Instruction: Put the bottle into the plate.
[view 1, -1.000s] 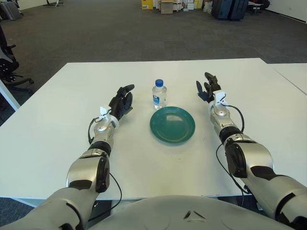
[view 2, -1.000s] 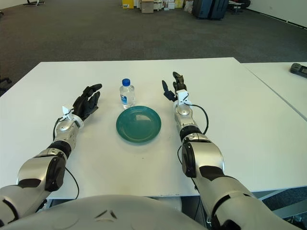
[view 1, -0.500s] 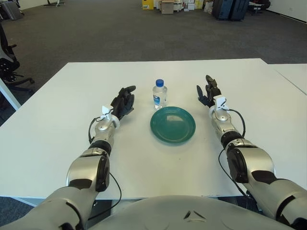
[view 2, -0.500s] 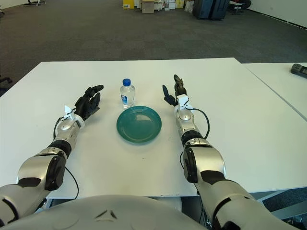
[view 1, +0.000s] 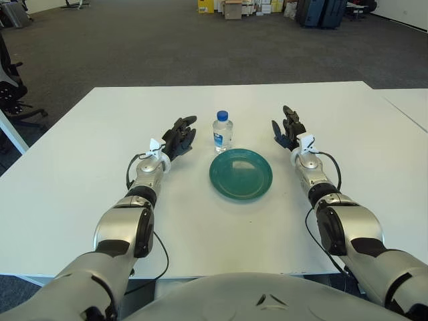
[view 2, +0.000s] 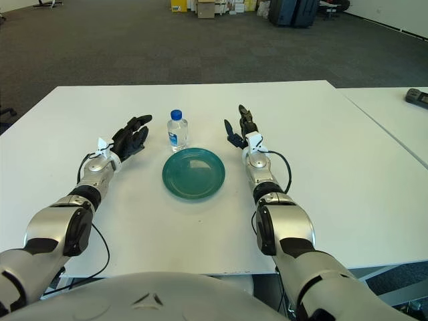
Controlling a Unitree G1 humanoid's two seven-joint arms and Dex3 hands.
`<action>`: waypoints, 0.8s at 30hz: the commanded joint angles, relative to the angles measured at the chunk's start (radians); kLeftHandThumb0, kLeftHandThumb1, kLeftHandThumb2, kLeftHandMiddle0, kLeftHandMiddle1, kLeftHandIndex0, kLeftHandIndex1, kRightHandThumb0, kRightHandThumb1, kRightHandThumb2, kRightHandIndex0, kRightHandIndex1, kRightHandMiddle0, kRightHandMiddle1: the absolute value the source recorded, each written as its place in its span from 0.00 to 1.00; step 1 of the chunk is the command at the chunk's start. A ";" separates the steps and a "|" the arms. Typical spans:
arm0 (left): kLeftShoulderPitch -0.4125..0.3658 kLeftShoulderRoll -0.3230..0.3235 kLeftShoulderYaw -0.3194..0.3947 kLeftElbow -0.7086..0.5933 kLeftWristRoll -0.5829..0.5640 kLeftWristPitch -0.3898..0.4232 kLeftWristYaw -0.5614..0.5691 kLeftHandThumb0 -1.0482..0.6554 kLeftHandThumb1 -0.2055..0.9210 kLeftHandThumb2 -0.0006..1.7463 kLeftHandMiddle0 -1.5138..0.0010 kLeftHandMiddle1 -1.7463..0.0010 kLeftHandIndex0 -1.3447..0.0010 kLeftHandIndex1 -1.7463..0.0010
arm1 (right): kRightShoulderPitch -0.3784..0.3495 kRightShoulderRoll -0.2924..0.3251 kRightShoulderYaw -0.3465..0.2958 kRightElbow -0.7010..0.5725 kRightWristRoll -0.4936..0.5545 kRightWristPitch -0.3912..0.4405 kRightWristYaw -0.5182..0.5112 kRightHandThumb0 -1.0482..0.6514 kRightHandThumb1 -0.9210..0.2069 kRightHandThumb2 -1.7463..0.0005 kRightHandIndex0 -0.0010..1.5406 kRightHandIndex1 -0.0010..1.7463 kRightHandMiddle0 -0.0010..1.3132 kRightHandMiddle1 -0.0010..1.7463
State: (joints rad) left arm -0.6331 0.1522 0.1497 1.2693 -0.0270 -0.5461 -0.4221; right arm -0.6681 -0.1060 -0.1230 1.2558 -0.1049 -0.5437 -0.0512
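Note:
A small clear water bottle (view 1: 223, 132) with a blue cap and blue label stands upright on the white table (view 1: 80, 174), just behind the rim of an empty green plate (view 1: 241, 173). My left hand (view 1: 179, 135) is open, fingers spread, low over the table a short way left of the bottle and apart from it. My right hand (view 1: 287, 128) is open to the right of the plate's far edge, holding nothing.
A second white table (view 1: 409, 101) adjoins on the right, with a dark object (view 2: 416, 97) on it. An office chair (view 1: 9, 87) stands at the far left. Boxes and cases (view 1: 267, 8) line the far carpeted floor.
My left hand has moved forward and right, closer to the bottle. My right hand has shifted only slightly. The bottle and plate have not moved.

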 commanded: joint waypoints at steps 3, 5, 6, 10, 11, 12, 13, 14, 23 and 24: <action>-0.033 0.012 -0.010 0.009 0.014 0.012 -0.012 0.08 1.00 0.30 0.88 1.00 1.00 0.74 | -0.018 0.001 0.012 -0.015 0.001 0.013 -0.007 0.02 0.00 0.63 0.00 0.00 0.00 0.06; -0.038 0.010 -0.014 0.010 0.017 0.016 -0.012 0.08 1.00 0.30 0.89 1.00 1.00 0.74 | -0.016 0.002 0.015 -0.016 0.000 0.014 -0.009 0.02 0.00 0.63 0.00 0.00 0.00 0.06; -0.040 0.010 -0.015 0.011 0.019 0.019 -0.012 0.08 1.00 0.29 0.89 1.00 1.00 0.74 | -0.014 0.003 0.017 -0.016 0.000 0.014 -0.009 0.02 0.00 0.63 0.00 0.00 0.00 0.06; -0.048 0.010 -0.022 0.015 0.025 0.022 -0.020 0.06 1.00 0.27 0.90 1.00 1.00 0.75 | -0.010 0.005 0.023 -0.019 0.000 0.010 -0.009 0.02 0.00 0.64 0.00 0.00 0.00 0.05; -0.049 0.011 -0.024 0.015 0.027 0.021 -0.025 0.06 1.00 0.26 0.91 1.00 1.00 0.75 | -0.008 0.005 0.025 -0.020 0.000 0.009 -0.010 0.02 0.00 0.64 0.00 0.00 0.00 0.05; -0.049 0.012 -0.025 0.016 0.028 0.020 -0.029 0.05 1.00 0.25 0.91 1.00 1.00 0.76 | -0.007 0.006 0.026 -0.021 0.000 0.008 -0.010 0.02 0.00 0.64 0.00 0.00 0.00 0.05; -0.050 0.012 -0.027 0.016 0.030 0.019 -0.036 0.05 1.00 0.24 0.91 1.00 1.00 0.77 | -0.005 0.006 0.027 -0.021 0.001 0.007 -0.011 0.02 0.00 0.64 0.00 0.00 0.00 0.05; -0.050 0.013 -0.028 0.016 0.030 0.017 -0.041 0.04 1.00 0.23 0.92 1.00 1.00 0.77 | -0.004 0.007 0.028 -0.022 0.001 0.007 -0.011 0.03 0.00 0.63 0.00 0.00 0.00 0.05; -0.060 0.019 -0.051 0.017 0.058 0.015 -0.072 0.04 1.00 0.17 0.94 1.00 1.00 0.82 | 0.008 0.011 0.026 -0.024 0.011 0.003 -0.016 0.05 0.00 0.62 0.00 0.00 0.00 0.07; -0.060 0.020 -0.054 0.016 0.061 0.014 -0.072 0.04 1.00 0.16 0.94 1.00 1.00 0.82 | 0.009 0.012 0.026 -0.024 0.012 0.002 -0.018 0.05 0.00 0.62 0.00 0.00 0.00 0.07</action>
State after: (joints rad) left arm -0.6566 0.1555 0.1087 1.2853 0.0171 -0.5304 -0.4881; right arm -0.6636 -0.0985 -0.0944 1.2495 -0.1042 -0.5353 -0.0618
